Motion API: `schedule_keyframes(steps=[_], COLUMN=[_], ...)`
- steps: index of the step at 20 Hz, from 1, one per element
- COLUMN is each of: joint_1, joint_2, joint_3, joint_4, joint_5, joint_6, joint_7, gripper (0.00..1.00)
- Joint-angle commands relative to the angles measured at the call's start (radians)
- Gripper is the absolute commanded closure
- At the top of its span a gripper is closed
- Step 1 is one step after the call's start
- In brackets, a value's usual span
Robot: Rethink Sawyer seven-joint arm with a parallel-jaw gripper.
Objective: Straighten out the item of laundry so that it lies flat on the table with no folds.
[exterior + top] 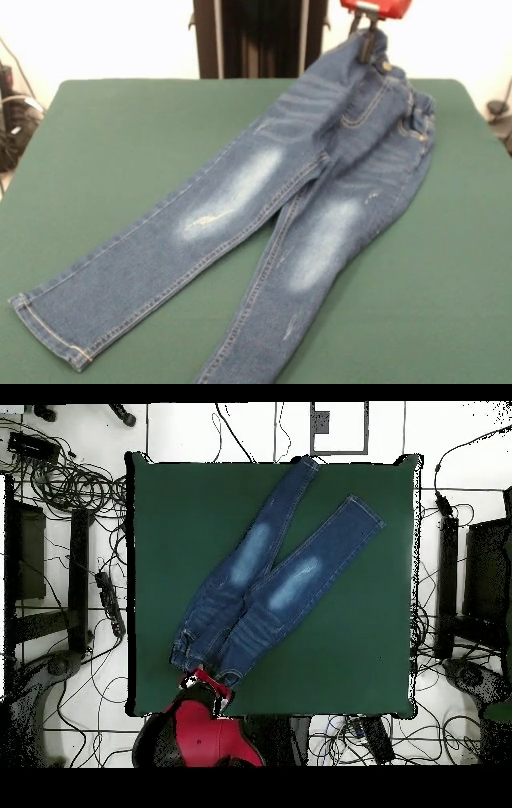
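Jeans [272, 208] leg cut off below

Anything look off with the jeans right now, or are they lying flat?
Not flat yet. The gripper has the jeans by the waistband, lifted into a peak, and the hip beside it is bunched. One leg's cuff runs past the edge of the table in the overhead view.

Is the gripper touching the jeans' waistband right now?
Touching: the front view shows the gripper pinching the jeans at the lifted waistband.
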Motion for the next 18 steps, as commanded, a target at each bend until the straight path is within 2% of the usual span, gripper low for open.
schedule_keyframes(steps=[1, 2, 8, 13, 16, 18], joint_1=[0.135, 0.123, 0.063, 0.052, 0.012, -0.067], joint_2=[0.123, 0.119, 0.103, 0.052, 0.043, 0.057], joint_3=[-0.140, -0.130, -0.096, -0.134, -0.123, -0.040], joint_4=[-0.015, -0.013, -0.017, -0.052, -0.140, -0.212], joint_5=[0.109, 0.104, 0.063, 0.050, 0.024, 0.005], joint_6=[0.002, -0.007, -0.028, 0.034, 0.134, 0.186], joint_7=[0.124, 0.122, 0.106, 0.062, -0.013, -0.055], gripper=[1.00, 0.00, 0.00, 0.00, 0.00, 0.00])
